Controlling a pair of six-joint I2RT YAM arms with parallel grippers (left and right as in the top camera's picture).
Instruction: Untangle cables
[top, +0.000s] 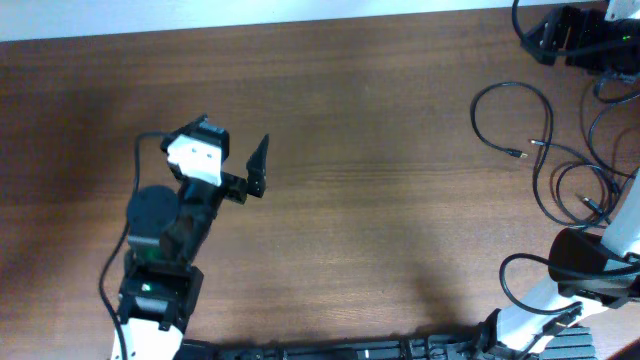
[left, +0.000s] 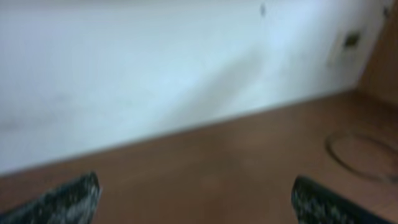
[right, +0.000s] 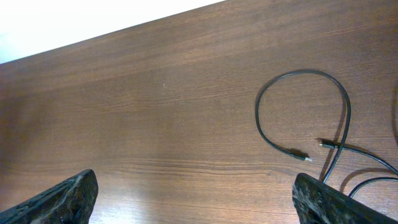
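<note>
- Left gripper (left: 196, 190): fingers spread wide, over the wooden table (right: 155, 112).
- Right gripper (right: 196, 186): fingers spread wide.
- Black cables (right: 304, 71): looped on the table ahead and right of the right gripper, apart from it.

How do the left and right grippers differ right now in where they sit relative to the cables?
The left gripper hangs over bare wood on the left of the table, far from the cables; the right gripper is on the cables' side. From the left gripper only a faint loop shows at the right edge; before the right gripper a cable loop and two plug ends lie in plain view. Both stand wide open, holding nothing.
</note>
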